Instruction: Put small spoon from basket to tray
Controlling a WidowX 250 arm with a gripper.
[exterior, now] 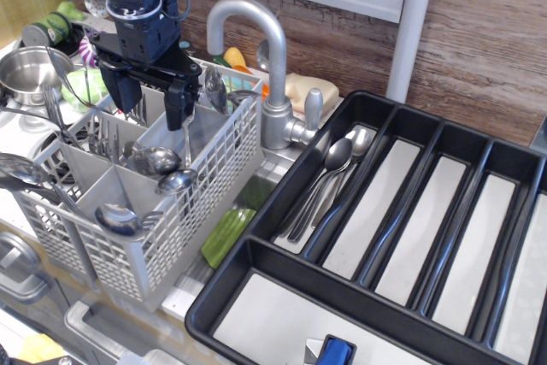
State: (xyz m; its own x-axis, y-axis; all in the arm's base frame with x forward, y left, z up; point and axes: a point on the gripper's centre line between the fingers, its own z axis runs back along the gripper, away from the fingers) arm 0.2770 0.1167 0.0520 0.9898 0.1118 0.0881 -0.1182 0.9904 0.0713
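Clearly the pick-up step is in hand: the gripper [156, 100] hangs over the basket [201, 203], which stands at the left edge of the counter, with its two dark fingers [178, 102] pointing down into the back compartments. The fingers stand spread apart with a gap between them, and nothing appears to be pinched; whether a handle lies just between the tips I cannot tell, as the lattice wall and other cutlery crowd that spot.

Several spoons stand in the basket with their bowls up. The small spoon [177, 182] seems to be the short one in the middle compartment, just below and beside the right finger, its thin handle rising toward the fingertip. A larger spoon [154, 160] leans close to it, and another [117, 219] sits in the front compartment.

The tray [380, 211] fills the right half of the counter, well apart from the gripper, with the tap [269, 66] between the two. A few spoons [329, 181] already lie in its leftmost long compartment.

Next, by my reading, the fingers need to settle around the thin handle alone, close on it, and lift straight up so it clears the grid walls before crossing over the tap toward the tray.
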